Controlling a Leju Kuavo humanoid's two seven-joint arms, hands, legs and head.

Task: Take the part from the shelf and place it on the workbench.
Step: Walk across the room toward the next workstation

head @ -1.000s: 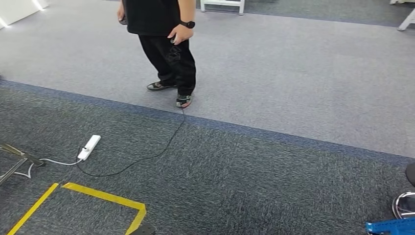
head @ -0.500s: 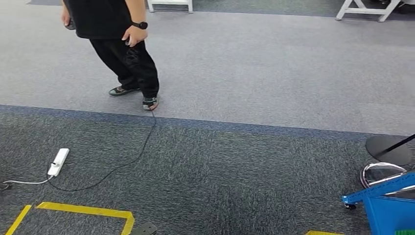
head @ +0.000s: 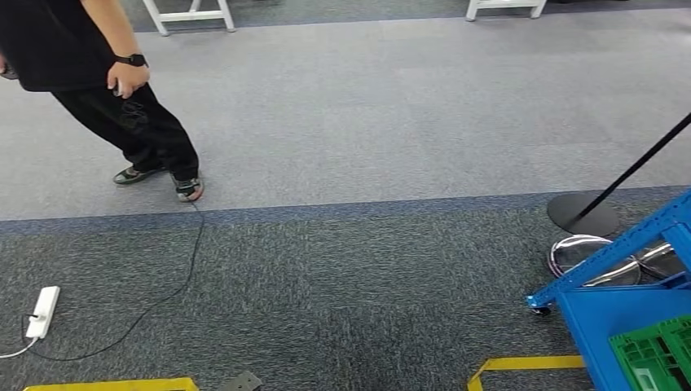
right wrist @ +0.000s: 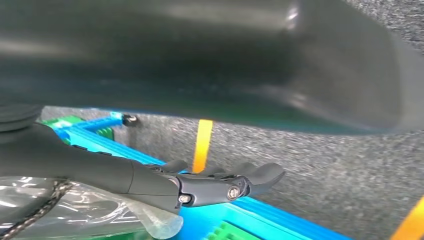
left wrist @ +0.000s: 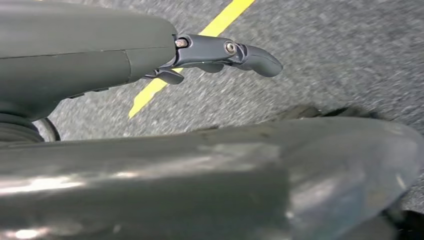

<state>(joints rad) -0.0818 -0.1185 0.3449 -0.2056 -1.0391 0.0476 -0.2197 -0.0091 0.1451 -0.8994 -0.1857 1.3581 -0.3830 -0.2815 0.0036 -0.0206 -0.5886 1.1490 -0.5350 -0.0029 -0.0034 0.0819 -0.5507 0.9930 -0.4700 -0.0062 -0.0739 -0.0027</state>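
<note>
The blue shelf (head: 621, 319) comes in at the lower right of the head view, with a green crate (head: 657, 355) inside it; I cannot make out the part. In the right wrist view my right hand (right wrist: 220, 182) hangs with fingers stretched out and nothing in them, over the blue shelf (right wrist: 280, 212) frame and the green crate (right wrist: 227, 232). Some clear plastic wrapping (right wrist: 85, 210) lies beside that hand. My left hand (left wrist: 220, 52) hangs over the carpet, fingers out and holding nothing.
A person (head: 98, 73) in black stands at the far left. A white power strip (head: 42, 311) and its black cable (head: 175, 281) lie on the carpet. A black stand base (head: 583, 214) and shiny round things sit beside the shelf. Yellow floor tape (head: 521, 364) runs near it.
The camera has swung to the right: the person and power strip slid left in the picture, and the blue shelf with its green crate came further in at the right.
</note>
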